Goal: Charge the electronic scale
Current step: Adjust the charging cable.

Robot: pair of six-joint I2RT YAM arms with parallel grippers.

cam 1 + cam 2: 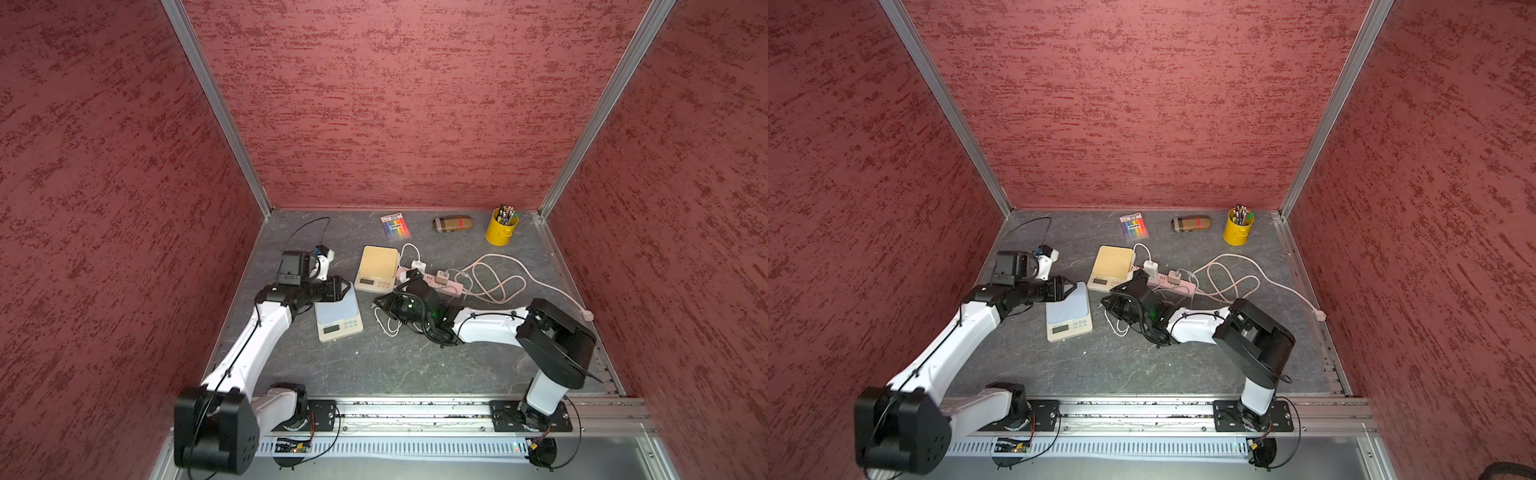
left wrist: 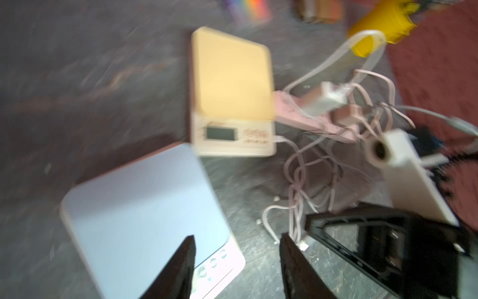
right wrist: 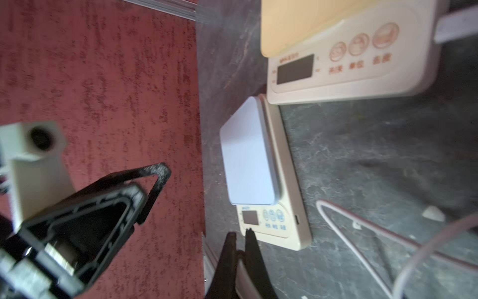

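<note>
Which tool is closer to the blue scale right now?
Left. The left tool is open over an edge of the blue scale; the right tool, shut on a cable, points at its display end across a gap.

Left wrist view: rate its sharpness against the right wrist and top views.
Left wrist view: motion-smeared throughout, yellow scale and blue scale soft-edged. Right wrist view: mostly sharp, both scales' buttons distinct; the cable pinched in the right gripper soft. Both top views: crisp.
</note>
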